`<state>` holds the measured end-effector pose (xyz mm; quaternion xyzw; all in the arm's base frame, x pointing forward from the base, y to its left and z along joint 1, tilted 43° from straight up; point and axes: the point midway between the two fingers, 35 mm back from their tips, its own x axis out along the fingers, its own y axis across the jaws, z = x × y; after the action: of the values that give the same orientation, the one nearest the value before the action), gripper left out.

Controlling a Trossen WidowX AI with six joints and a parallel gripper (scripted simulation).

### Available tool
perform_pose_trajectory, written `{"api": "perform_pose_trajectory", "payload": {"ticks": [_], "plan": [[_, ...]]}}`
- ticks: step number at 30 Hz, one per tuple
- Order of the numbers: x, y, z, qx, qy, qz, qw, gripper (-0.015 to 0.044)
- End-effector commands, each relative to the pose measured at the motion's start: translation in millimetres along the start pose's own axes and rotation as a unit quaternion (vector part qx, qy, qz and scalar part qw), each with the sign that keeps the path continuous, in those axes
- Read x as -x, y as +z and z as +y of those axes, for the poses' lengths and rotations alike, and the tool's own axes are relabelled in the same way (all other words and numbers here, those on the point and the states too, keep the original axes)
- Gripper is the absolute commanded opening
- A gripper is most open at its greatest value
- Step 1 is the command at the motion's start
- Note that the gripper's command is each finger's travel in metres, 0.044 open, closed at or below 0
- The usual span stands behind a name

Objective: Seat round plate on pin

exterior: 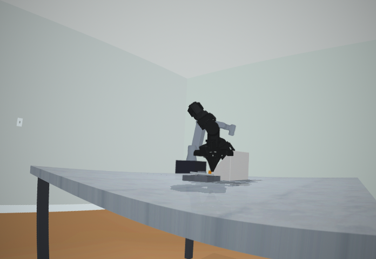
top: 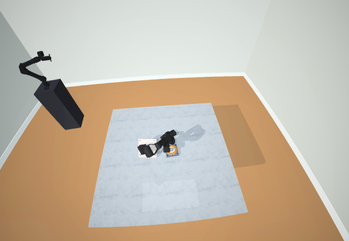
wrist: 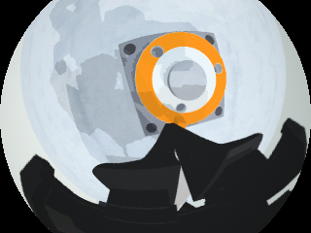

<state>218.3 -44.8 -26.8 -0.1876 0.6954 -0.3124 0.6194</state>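
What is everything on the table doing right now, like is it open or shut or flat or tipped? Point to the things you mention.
Black two-finger robot gripper (exterior: 212, 170) (wrist: 169, 127): shut, nothing held, tip down at the orange tab.
Round plate with an orange ring (top: 175, 149) (exterior: 194, 173) (wrist: 145, 92): on the post, looks slightly tipped.
Square grey base (top: 176, 154) (exterior: 199, 178) (wrist: 127, 60): flat on the table.
White block (top: 147, 140) (exterior: 240, 166): upright.
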Motion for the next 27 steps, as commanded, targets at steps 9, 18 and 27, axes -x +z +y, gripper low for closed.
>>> {"api": "perform_pose_trajectory", "payload": {"ticks": [9,18,27], "plan": [[-2,-4,-12,0.003,-0.005,0.005,1.0,0.0],[-2,-5,-19,0.003,-0.006,0.005,1.0,0.0],[-2,-5,-28,0.003,-0.006,0.005,1.0,0.0]]}}
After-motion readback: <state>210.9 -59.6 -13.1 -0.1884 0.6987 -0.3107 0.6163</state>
